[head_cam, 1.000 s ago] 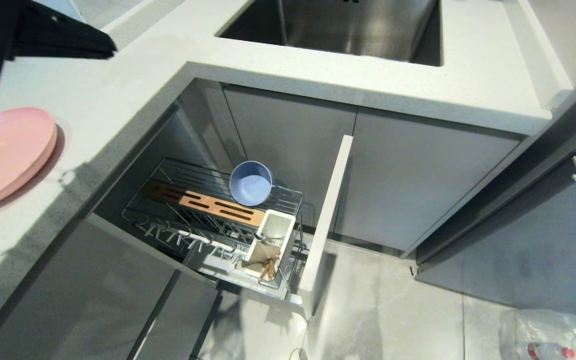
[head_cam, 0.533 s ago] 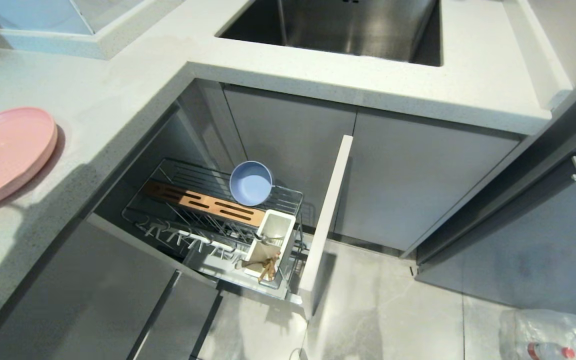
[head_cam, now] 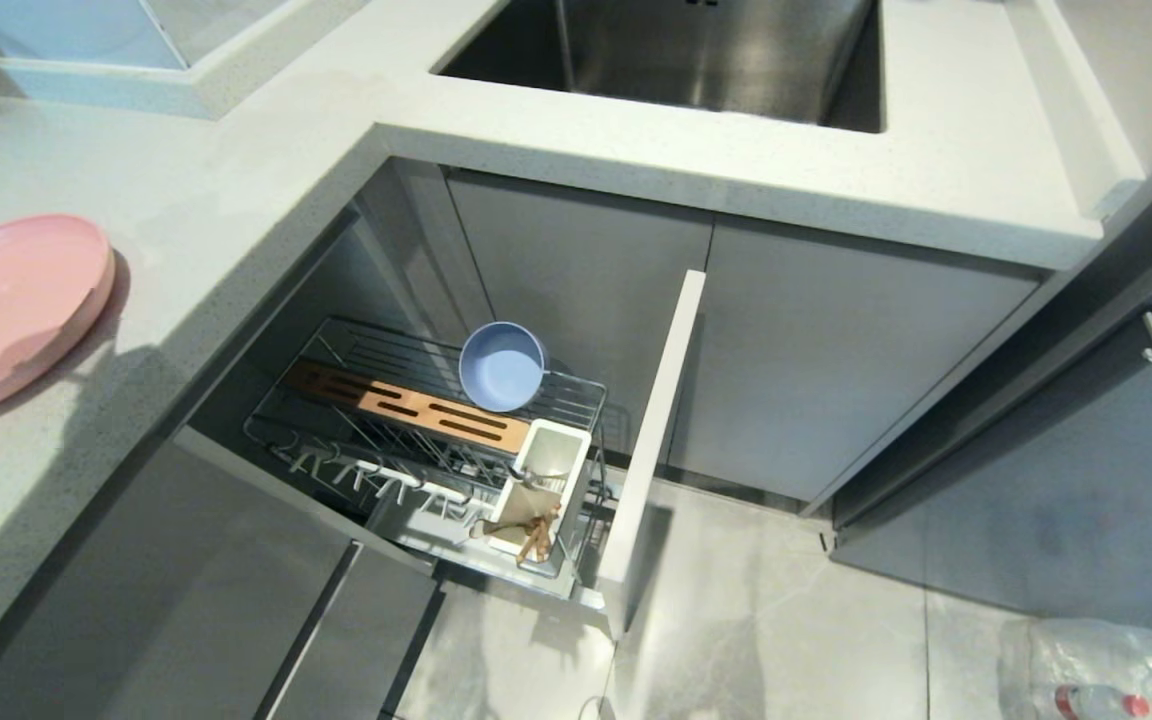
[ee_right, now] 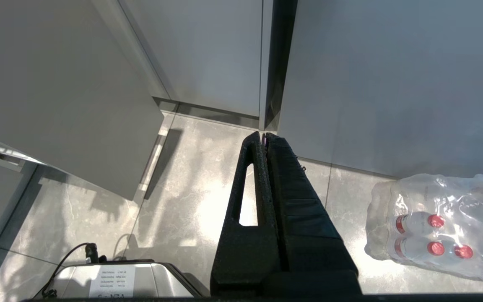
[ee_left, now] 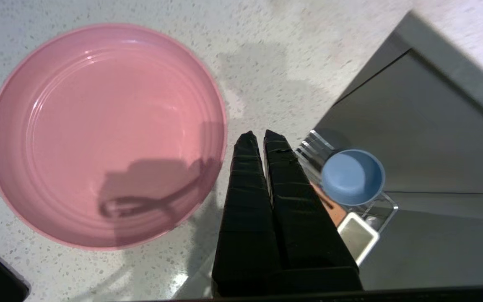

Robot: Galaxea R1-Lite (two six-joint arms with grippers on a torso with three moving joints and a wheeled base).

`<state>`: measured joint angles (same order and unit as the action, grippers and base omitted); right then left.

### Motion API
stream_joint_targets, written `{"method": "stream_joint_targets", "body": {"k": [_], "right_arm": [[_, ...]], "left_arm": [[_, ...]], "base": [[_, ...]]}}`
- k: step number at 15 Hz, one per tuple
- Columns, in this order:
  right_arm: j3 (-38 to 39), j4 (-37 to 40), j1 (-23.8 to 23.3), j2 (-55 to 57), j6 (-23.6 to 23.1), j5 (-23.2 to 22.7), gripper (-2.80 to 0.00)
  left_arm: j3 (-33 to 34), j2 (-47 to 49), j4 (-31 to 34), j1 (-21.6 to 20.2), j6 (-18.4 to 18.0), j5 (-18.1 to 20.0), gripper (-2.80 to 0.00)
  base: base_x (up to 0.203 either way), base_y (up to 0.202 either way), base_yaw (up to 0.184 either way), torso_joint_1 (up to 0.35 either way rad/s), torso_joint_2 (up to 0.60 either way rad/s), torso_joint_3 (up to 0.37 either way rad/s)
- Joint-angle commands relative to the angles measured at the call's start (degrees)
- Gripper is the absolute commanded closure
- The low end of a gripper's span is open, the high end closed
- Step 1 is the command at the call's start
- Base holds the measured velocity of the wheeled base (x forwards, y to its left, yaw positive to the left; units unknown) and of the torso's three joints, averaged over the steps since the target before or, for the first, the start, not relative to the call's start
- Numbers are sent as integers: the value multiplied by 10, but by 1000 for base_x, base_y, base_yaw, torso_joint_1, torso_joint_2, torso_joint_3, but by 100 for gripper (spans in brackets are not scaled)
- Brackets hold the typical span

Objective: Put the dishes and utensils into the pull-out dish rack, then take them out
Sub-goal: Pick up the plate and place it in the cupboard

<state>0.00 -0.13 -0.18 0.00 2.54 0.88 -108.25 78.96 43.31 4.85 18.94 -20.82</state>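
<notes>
Left claw (ee_left: 259, 136) is pinched closed and empty, hanging above the desk (head_cam: 236, 190) just off the rim of the pink plate (ee_left: 99, 134). Seen from the wrist, the plate lies flat to one side of the fingertips, not under them; its near rim is right beside the tips. Not touching, as far as I can tell. The plate is round, so there is no long axis to line up with; what matters is getting over the rim edge.

Blue-grey bowl (head_cam: 502, 366) sits in the pull-out dish rack (head_cam: 436, 430), at the back by the wooden strip (head_cam: 406, 405). Chopsticks (head_cam: 536, 535) stand in the white utensil cup (head_cam: 546, 480).

Right claw (ee_right: 264, 136) is closed too, parked low over the floor by the cabinet fronts, well away from the plate. The left arm is clearly the nearer one.

My read: the next move needs the left claw spread open and shifted sideways onto the plate rim.
</notes>
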Motion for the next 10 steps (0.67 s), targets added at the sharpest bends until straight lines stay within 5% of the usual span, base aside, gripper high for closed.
{"method": "stream_joint_targets", "body": {"k": [1, 7, 10], "right_arm": [[0, 0, 0, 0, 0, 0, 0], [0, 0, 0, 0, 0, 0, 0], [0, 0, 0, 0, 0, 0, 0]], "left_arm": [[5, 36, 2, -1, 1, -11, 0], [2, 129, -45, -23, 1, -125, 0], [1, 145, -59, -24, 2, -143, 0]], "base": [[0, 0, 0, 0, 0, 0], [0, 0, 0, 0, 0, 0], [0, 0, 0, 0, 0, 0]]}}
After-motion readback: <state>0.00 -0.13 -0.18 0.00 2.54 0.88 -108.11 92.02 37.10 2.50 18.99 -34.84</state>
